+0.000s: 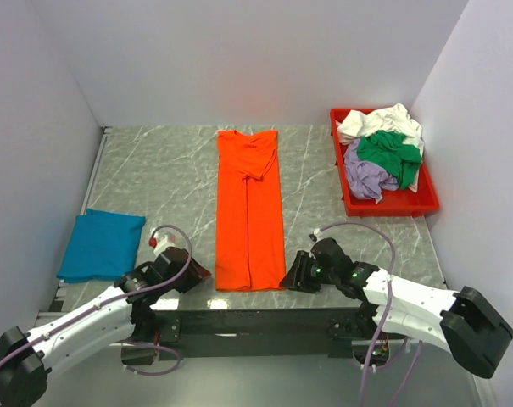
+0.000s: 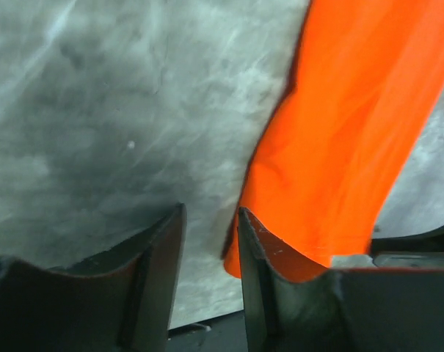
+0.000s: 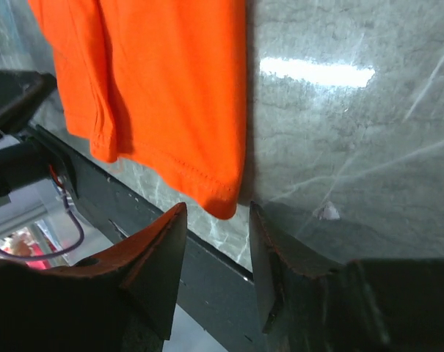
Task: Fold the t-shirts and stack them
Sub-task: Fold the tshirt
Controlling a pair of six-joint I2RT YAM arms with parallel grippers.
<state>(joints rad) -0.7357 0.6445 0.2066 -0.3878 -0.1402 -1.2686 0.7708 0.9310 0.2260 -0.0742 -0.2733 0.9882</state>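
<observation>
A bright orange t-shirt [image 1: 249,212] lies folded into a long strip down the middle of the table. My left gripper [image 1: 202,273] is open at its near left corner [image 2: 240,260], low over the table. My right gripper [image 1: 288,280] is open at its near right corner [image 3: 223,205], which lies just beyond the gap of the jaws. A folded teal-blue t-shirt [image 1: 102,244] lies at the near left. White [image 1: 376,121], green [image 1: 390,153] and lavender [image 1: 365,176] t-shirts are heaped in the tray.
The red plastic tray [image 1: 390,206] stands at the far right against the wall. White walls close the table on three sides. The table's dark near edge [image 3: 133,213] runs just under both grippers.
</observation>
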